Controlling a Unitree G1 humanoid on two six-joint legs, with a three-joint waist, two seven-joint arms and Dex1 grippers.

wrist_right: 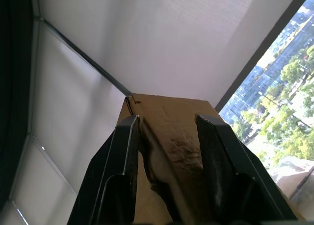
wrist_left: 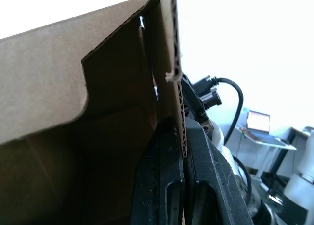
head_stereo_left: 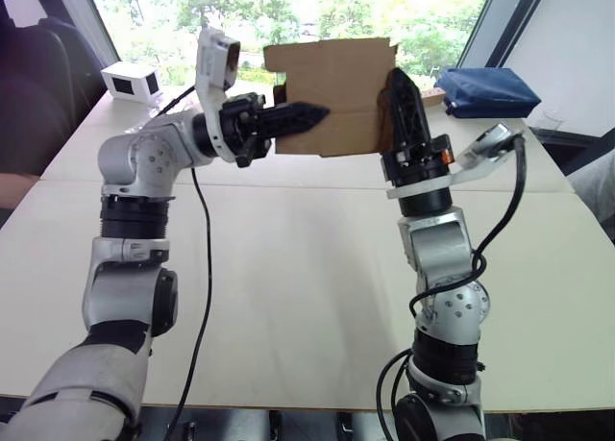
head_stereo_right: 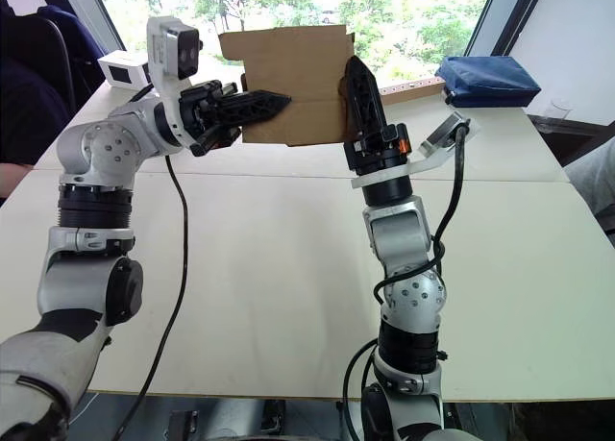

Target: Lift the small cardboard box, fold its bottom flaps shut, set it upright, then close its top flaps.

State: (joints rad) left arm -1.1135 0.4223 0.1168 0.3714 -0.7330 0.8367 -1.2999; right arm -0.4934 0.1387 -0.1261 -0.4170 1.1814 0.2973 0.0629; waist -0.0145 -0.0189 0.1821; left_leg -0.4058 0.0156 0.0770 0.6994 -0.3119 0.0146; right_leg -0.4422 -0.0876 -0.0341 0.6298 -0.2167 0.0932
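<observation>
1. Small cardboard box [head_stereo_left: 336, 95] is held in the air above the far part of the counter [head_stereo_left: 288, 268], between the two end effectors, in front of the window [head_stereo_left: 288, 13].
2. White box with a black window [head_stereo_left: 130, 80] rests on the counter's far left corner, well apart from the held box.
3. Left end effector [head_stereo_left: 312, 114] reaches in horizontally from the left; its black fingers [wrist_left: 167, 176] are pressed together on a single cardboard panel at the box's left side, the corrugated edge running between them in the left wrist view.
4. Box interior, seen from the left wrist view, is dark; whether anything lies inside cannot be told. One flap [wrist_left: 117, 73] folds inward there, its lower part cut off by the picture's edge.
5. Right end effector [head_stereo_left: 405, 100] points upward at the box's right end; its two fingers [wrist_right: 122, 161] stand apart, straddling a creased cardboard edge [wrist_right: 171, 137], each finger close against the cardboard.
6. Which panels are top flaps and which are bottom flaps cannot be made out; the upper edge of the box shows small notches.
7. Blue pouch [head_stereo_left: 485, 90] lies on the counter's far right, behind the right end effector, apart from the box.
</observation>
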